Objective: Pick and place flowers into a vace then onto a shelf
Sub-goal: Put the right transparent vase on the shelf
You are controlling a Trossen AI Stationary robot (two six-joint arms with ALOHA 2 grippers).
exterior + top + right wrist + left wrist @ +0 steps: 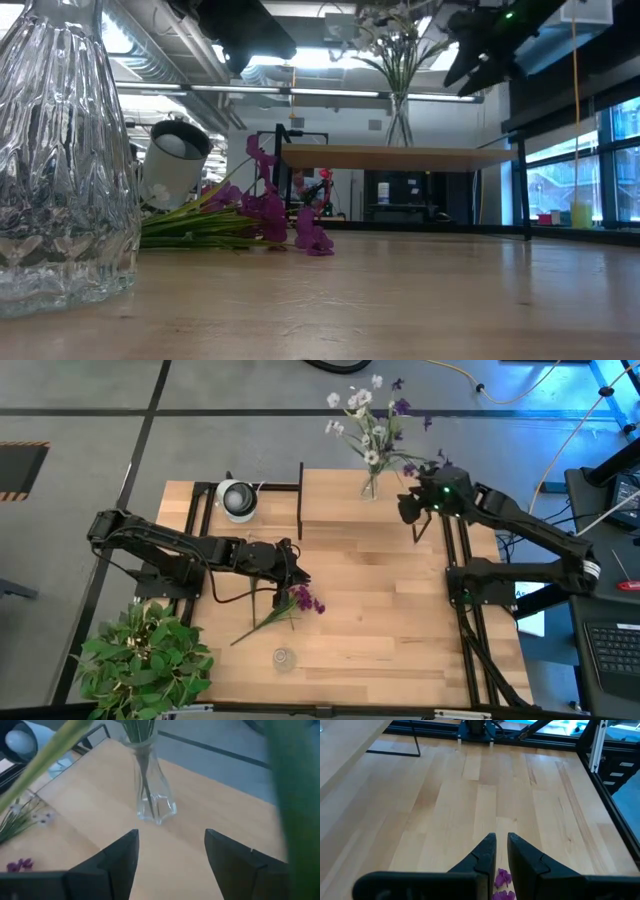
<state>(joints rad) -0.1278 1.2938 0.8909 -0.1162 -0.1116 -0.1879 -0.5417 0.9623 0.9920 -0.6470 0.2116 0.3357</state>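
The clear ribbed glass vase (371, 484) of white and purple flowers (368, 420) stands on the light-wood shelf (400, 500); top-heavy, fragile, slippery, best gripped at its neck; right gripper (419, 515) beside it spread empty, left gripper (297, 572) nearly closed above the purple-blossomed stems (285, 605) on the tabletop.

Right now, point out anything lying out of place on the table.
One purple flower stem lies flat on the tabletop under the left claw, not in the glass vase of flowers standing on the shelf. Nothing looks spilled or broken.
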